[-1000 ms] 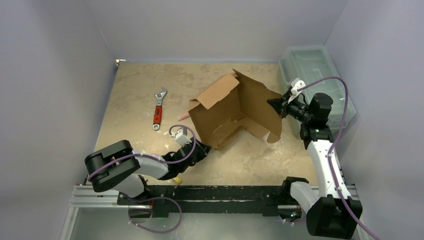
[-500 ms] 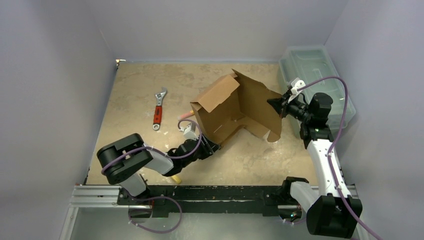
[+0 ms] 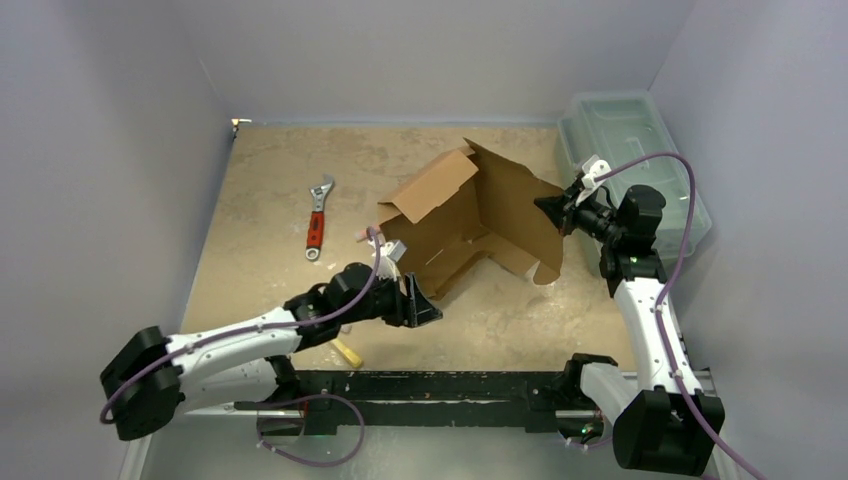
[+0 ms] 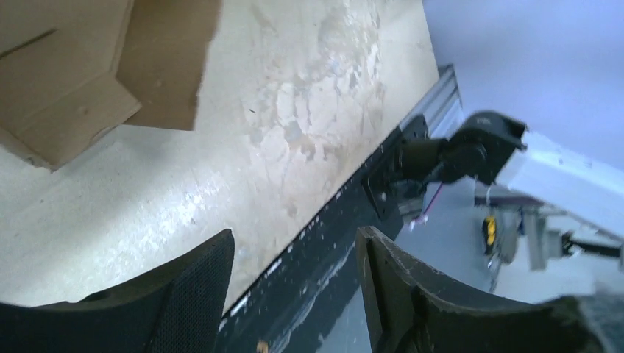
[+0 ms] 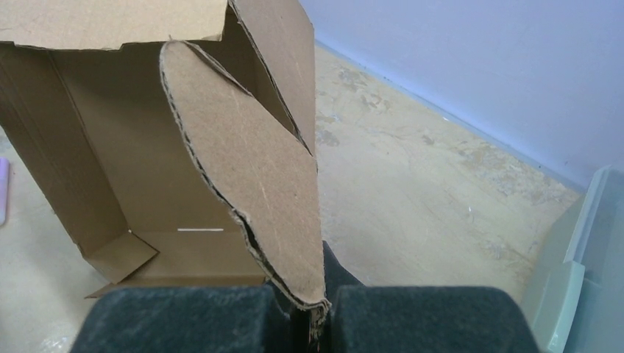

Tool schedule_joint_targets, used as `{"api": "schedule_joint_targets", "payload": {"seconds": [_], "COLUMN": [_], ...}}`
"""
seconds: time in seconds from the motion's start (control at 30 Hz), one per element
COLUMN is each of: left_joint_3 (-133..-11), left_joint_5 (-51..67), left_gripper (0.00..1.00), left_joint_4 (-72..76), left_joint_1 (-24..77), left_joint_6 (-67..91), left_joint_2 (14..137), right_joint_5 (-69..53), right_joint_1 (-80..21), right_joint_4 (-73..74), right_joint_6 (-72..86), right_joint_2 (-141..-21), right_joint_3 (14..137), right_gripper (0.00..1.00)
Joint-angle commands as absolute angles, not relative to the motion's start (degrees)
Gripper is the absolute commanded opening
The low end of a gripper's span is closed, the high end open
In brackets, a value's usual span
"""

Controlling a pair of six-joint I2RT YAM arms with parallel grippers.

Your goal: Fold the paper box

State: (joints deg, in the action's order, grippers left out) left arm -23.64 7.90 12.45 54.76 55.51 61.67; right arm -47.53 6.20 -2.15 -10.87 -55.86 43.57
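Here my right gripper (image 5: 309, 312) is pinching the box (image 3: 470, 225), sitting mid-way on the table (image 3: 270, 180), by its 3 o'clock flap (image 5: 243, 184). My left gripper (image 4: 294, 254) is hovering spread and empty at 7 o'clock. Likely light, stiff; flap edges are offering holds.

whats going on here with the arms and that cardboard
The right claw is shut on a rounded flap of the paper box, holding the half-folded box tipped up on the table. The left claw is open and empty, just short of the box's near corner. A wrench and a plastic bin sit off to the sides, untouched.
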Motion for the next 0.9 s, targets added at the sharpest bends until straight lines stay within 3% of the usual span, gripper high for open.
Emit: {"api": "schedule_joint_targets", "payload": {"seconds": [0.0, 0.13, 0.27, 0.4, 0.5, 0.67, 0.87], "left_joint_3": [-36.7, -52.9, -68.0, -80.0, -83.6, -90.0, -91.6], "left_joint_5": [13.8, 1.1, -11.8, -21.9, -22.5, -21.3, -5.9], "left_gripper": [0.6, 0.6, 0.81, 0.84, 0.99, 0.99, 0.99], "left_joint_4": [-13.6, -29.5, -35.4, -41.9, -38.6, -38.4, -35.3], "left_joint_1": [54.6, 54.6, 54.6, 54.6, 54.6, 54.2, 43.9], "left_joint_6": [41.4, 30.2, 19.1, 13.2, 11.3, 3.6, -3.1], "left_joint_2": [52.9, 47.4, 48.4, 54.9, 59.1, 70.1, 78.5], "right_joint_5": [-47.7, -47.5, -47.6, -47.5, -47.8, -47.9, -48.1], "right_joint_1": [6.4, 6.5, 6.4, 6.4, 6.4, 6.4, 6.4], "right_joint_4": [-2.4, -2.4, -2.5, -2.4, -2.5, -2.1, -0.8], "right_joint_6": [-10.2, -10.2, -10.2, -10.2, -10.3, -10.8, -12.8], "right_joint_2": [-56.0, -55.9, -55.9, -55.6, -55.8, -55.5, -54.9], "right_joint_3": [43.0, 43.0, 42.9, 42.9, 42.9, 43.1, 44.0], "right_gripper": [0.0, 0.0, 0.0, 0.0, 0.0, 0.0, 0.0]}}
